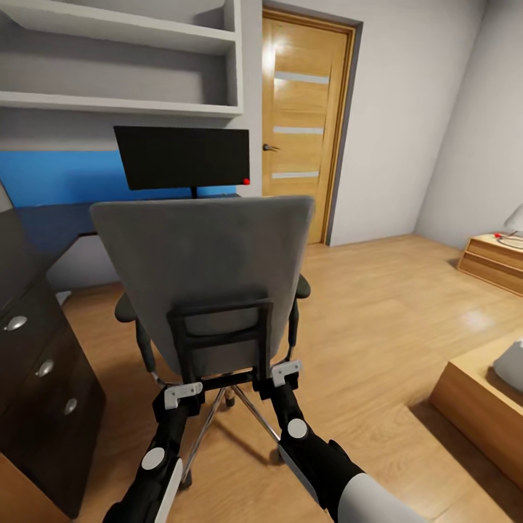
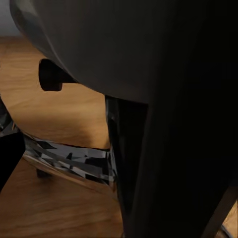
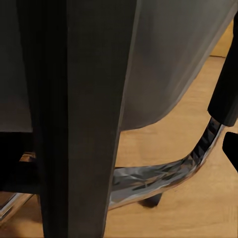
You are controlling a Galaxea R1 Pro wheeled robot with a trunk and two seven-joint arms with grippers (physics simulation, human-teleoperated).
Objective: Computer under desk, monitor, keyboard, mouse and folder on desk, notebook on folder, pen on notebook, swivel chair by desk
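Chair (image 1: 200, 269) fills the middle of the head view, its grey back turned to the camera and standing between the robot and the desk (image 1: 51, 218), whose black top runs under a blue back panel. On the desk, beyond the chair's top edge, stands the monitor (image 1: 183, 157), a red dot at its lower corner. A dark drawer unit (image 1: 40, 378) stands at the left, close to the chair; white shelves (image 1: 123, 65) hang above, a wooden door (image 1: 301, 123) lies beyond at the right, and light-wood furniture (image 1: 476, 396) edges the right side. Both arms reach to the black frame at the foot of the chair's back: the left gripper (image 1: 181, 394) at its left lower corner, the right gripper (image 1: 285, 372) at its right lower corner, each touching or just beside the frame; whether the fingers are clamped on it I cannot tell. The left wrist view looks along the chair (image 2: 148, 54) from very near, the dark frame post and grey back filling most of it, with a black armrest end, chrome base and wood floor (image 2: 64, 109) past it. The right wrist view has the frame post of the chair (image 3: 84, 119) up close, a chrome leg (image 3: 163, 173) curving over the floor behind; finger spread is not readable in either.
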